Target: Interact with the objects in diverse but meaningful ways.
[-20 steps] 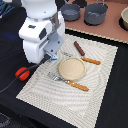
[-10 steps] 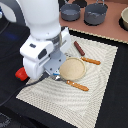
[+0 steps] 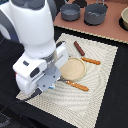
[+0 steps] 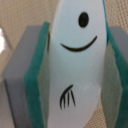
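Observation:
The white fish-like piece [image 4: 77, 60], with a drawn eye, smile and fin mark, fills the wrist view between the two green pads [image 4: 40, 75]. Both pads touch its sides, so my gripper [image 4: 75, 80] is shut on it. In the exterior view the gripper [image 3: 48, 86] hangs low over the left corner of the striped mat [image 3: 100, 85], and one end of the fish shows below it there. The dark brown sausage-like stick [image 3: 79, 48] lies on the mat beyond the plate.
A round tan plate [image 3: 74, 68] sits mid-mat, flanked by a wooden-handled utensil [image 3: 91, 61] behind it and another [image 3: 76, 85] in front. Two dark pots [image 3: 70, 12] [image 3: 95, 14] and a bowl [image 3: 124, 18] stand on the brown board at the back.
The arm has swung toward the exterior view's lower left and come down, so the gripper now sits low over the mat's left corner.

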Controlling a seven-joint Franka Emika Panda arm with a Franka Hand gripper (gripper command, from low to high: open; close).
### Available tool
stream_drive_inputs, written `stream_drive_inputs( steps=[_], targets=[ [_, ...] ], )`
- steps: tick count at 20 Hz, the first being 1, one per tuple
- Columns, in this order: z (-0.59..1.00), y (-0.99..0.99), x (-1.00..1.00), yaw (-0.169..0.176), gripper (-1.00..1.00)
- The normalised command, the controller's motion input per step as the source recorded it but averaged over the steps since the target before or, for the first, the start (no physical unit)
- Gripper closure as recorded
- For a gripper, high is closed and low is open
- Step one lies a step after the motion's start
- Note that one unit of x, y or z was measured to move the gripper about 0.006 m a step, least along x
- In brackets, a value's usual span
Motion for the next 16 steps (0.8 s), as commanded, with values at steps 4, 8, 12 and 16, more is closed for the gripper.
stream_drive_inputs(
  steps=[4,8,12,16],
  targets=[
    [0.00,-0.03,0.17,-0.003,-1.00],
    [0.09,0.02,0.23,0.000,-1.00],
    [0.51,0.01,0.17,0.000,-1.00],
    [0.78,0.25,-0.07,0.016,-1.00]
  ],
)
